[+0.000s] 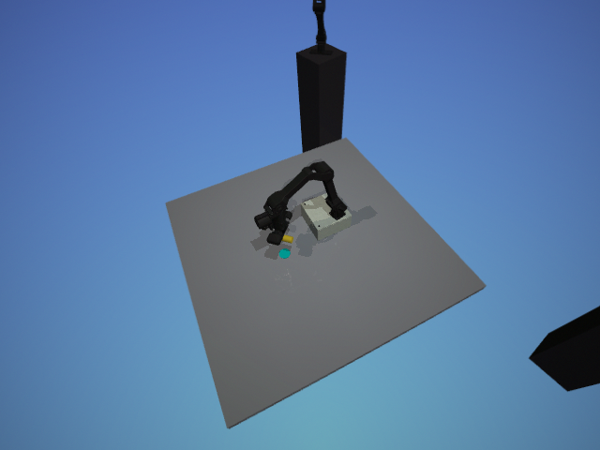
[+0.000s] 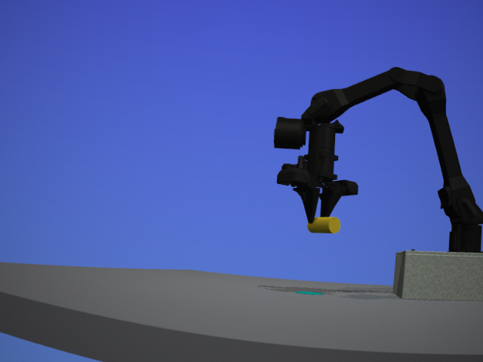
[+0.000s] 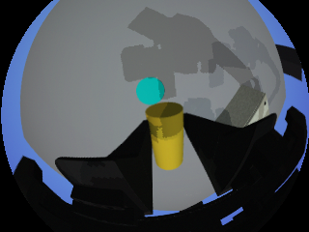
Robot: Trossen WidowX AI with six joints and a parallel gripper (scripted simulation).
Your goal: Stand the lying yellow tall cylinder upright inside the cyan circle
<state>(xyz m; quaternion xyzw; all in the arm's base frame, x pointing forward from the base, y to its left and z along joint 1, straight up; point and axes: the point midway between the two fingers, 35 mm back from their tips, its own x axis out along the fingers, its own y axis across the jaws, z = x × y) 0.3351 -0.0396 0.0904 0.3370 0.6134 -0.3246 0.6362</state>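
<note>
The hand [image 2: 320, 218] is clamped on the yellow cylinder [image 2: 324, 225], lifted but lying horizontal, high above the cyan circle [image 2: 309, 292]. Uprighting, placing, release and withdrawal remain.

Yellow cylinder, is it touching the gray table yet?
Apart. The exterior view shows the yellow cylinder hanging sideways in the gripper, with blue background between it and the gray table.

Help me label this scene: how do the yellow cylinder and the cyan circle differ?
The yellow cylinder is a solid body; the cyan circle is a flat mark. The cylinder hangs lying sideways in the shut hand, well above the table; the circle lies on it. Both are small, round and brightly coloured.
</note>
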